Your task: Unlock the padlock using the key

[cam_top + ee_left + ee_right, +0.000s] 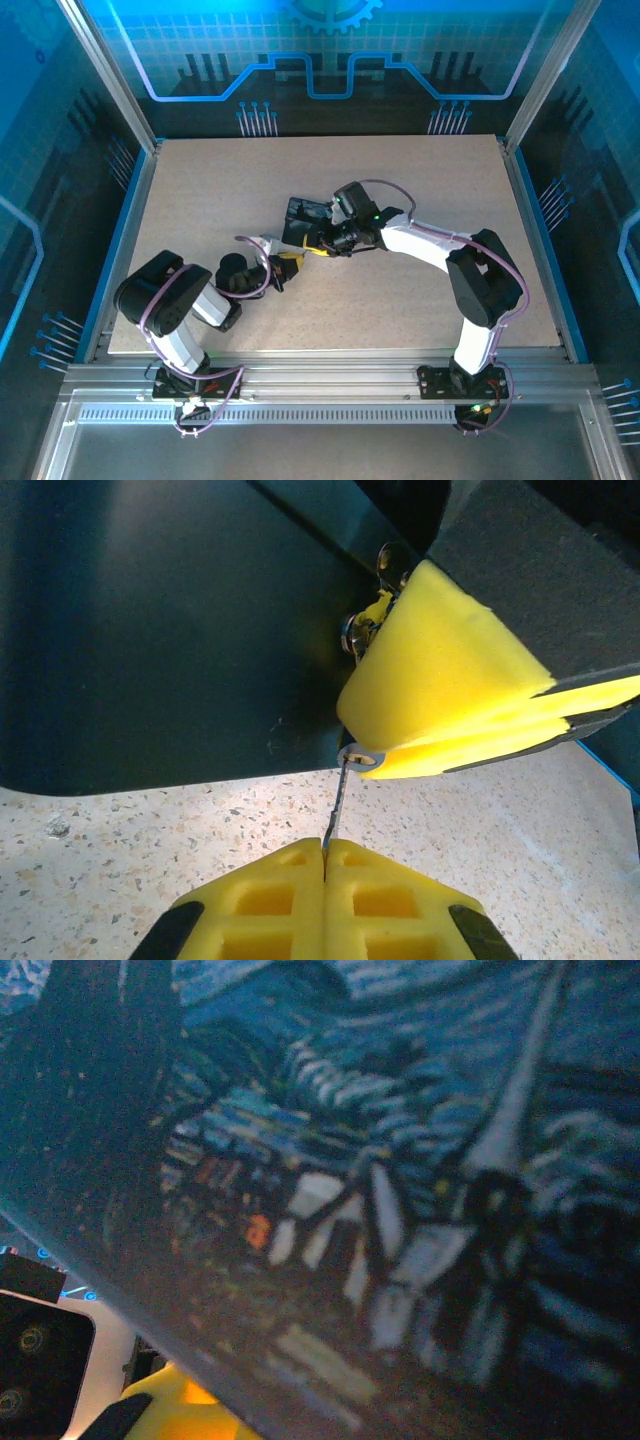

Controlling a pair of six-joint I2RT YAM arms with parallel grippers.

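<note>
At worktop point(420, 180) centre, my left tool point(325, 848) clamped fully shut on key point(337, 805), sliver running toward 12 o'clock. Right tool point(352, 742) meets it there, jaws nearly together; they pinch something. Padlock point(365, 625) further at 12 o'clock, against dark box point(150, 630). My judgement: line key with keyway, push gently, twist wrist only, right tool steadying lock. Keyway visible just below yellow fingers point(440, 680). Small silvery ring point(360, 757) at key's far end surrounds it. Box lid blurred in right wrist view.
</note>
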